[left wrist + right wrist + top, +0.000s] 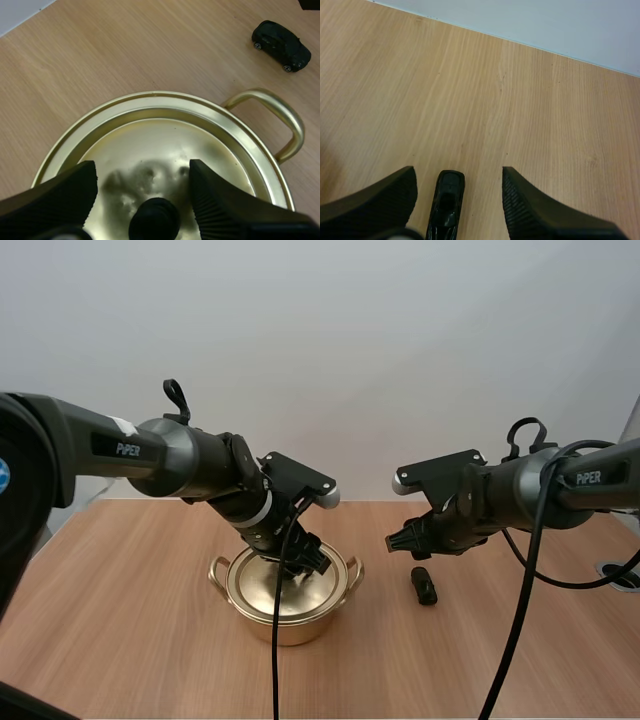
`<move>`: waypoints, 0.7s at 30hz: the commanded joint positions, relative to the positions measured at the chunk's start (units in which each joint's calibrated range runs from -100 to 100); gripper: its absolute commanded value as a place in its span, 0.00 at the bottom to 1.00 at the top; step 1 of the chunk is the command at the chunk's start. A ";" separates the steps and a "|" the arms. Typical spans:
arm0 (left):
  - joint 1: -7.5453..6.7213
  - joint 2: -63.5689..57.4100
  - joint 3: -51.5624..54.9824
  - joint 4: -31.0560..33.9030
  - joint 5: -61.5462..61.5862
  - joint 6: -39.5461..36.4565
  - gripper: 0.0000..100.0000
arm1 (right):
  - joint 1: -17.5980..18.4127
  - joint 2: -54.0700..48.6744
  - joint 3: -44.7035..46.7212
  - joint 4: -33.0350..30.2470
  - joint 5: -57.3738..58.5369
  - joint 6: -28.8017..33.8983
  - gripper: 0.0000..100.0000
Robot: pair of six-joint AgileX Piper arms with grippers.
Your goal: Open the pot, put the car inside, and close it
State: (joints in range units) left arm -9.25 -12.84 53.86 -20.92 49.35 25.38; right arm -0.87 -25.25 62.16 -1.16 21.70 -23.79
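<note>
The left claw (142, 172) is wide open with nothing in its grip. Its two ribbed fingers (60, 192) stand on either side of the black knob (154, 220), with a gap on each side. That knob sits at the centre of the gold lid (165, 142), which lies flat and closed on the pot (285, 625), so the inside of the pot is hidden. One looped handle (280, 117) sticks out from the rim towards the car's side.

The right claw (459, 172) is also spread open and holds nothing. Its wrist view looks down on the small black car (447, 202), which shows between the two fingers. In the high view this claw hangs above the tabletop, just beside and above the car without touching it.

The car rests on its wheels on the bare tabletop (130, 580), near the pot on the right arm's side but clear of it. The tabletop is light wood with a fine straight grain. A plain pale wall (330, 340) rises behind its far edge.
</note>
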 commanded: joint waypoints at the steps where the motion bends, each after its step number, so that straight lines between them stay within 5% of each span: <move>1: -0.02 0.14 0.08 1.04 5.07 -0.08 0.66 | 0.02 -0.06 -0.08 -0.05 0.71 -0.02 0.84; 5: -0.02 0.01 0.08 4.53 6.11 -3.55 0.50 | 0.02 -0.06 -0.08 -0.05 1.14 -0.02 0.84; 11: -0.02 -2.26 0.04 5.91 6.11 -5.59 0.45 | 0.02 0.07 -0.08 -0.05 2.06 -0.02 0.84; 17: -0.02 -4.63 -0.31 6.82 6.46 -6.37 0.00 | 0.02 4.92 -0.08 0.21 2.37 -0.02 0.81; 21: -0.02 -5.18 -0.56 6.82 6.46 -6.67 0.00 | 0.02 8.97 -0.08 0.08 1.30 -0.13 0.81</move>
State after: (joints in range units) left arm -9.30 -17.87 53.53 -13.63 56.52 18.82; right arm -0.87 -17.53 62.16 -1.03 23.13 -23.79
